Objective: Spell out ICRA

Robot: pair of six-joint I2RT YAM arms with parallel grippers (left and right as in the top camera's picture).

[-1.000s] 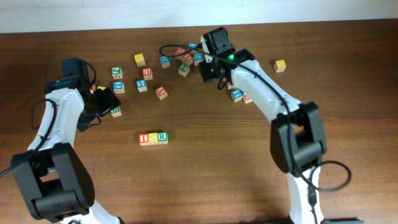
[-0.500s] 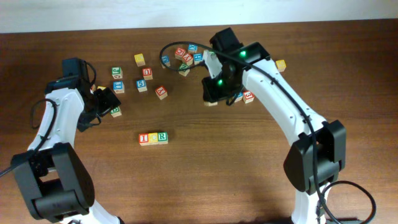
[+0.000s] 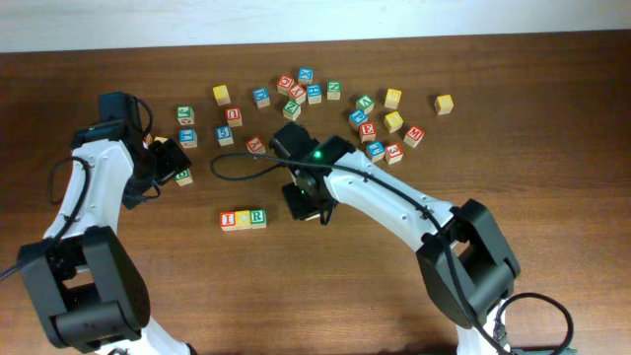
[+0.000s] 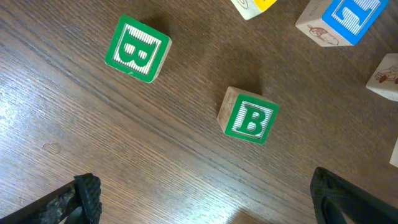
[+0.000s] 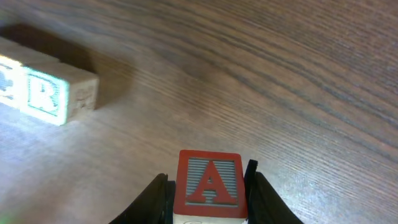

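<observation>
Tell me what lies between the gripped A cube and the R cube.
Nothing: only bare table lies between the A cube and the R cube, as the right wrist view plainly shows.

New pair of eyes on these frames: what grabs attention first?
The right gripper clamps a red A cube, just right of the I-C-R row in mid-scene. Behind them, loose letter cubes scatter along the back. The left gripper hangs open over two green B cubes.
</observation>
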